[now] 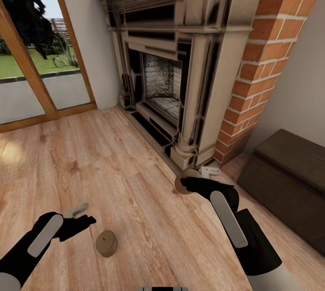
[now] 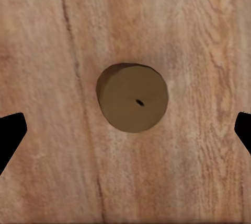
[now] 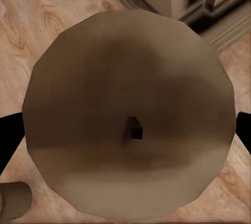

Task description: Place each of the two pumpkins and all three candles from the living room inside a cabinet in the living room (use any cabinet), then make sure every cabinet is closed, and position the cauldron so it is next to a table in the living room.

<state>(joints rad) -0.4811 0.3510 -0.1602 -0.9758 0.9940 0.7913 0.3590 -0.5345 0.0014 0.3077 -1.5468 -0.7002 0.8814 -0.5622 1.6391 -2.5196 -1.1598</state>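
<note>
Head view: a wooden floor (image 1: 135, 182) is seen, with a fireplace (image 1: 180, 65) at 12 o'clock, a brick column (image 1: 266, 56) at 1 o'clock, and a glass door (image 1: 31, 56) at 10 o'clock. One section of the low dark-brown cabinet (image 1: 289, 182) sits at 3–4 o'clock against the wall; its front appears shut.

Right gripper (image 1: 189, 185) — jaws are closed on a candle (image 1: 183, 184), held just in front of the fireplace base. In the right wrist view this candle's (image 3: 128, 114) top and wick are seen very close, with a dark fingertip at each side edge. Another small cylinder end (image 3: 13, 200) is seen on the floor in a corner of that view — likely a further candle, not certain.

Left gripper (image 1: 88, 223) — jaws are spread wide, holding nothing. A second candle (image 1: 106, 243) stands upright on the floor at 7 o'clock, just beside the left fingertips and not touched. In the left wrist view it (image 2: 133, 97) is seen from above between the two fingertips, well clear of both.

A small white piece seen by the fireplace foot is part of the right gripper.
</note>
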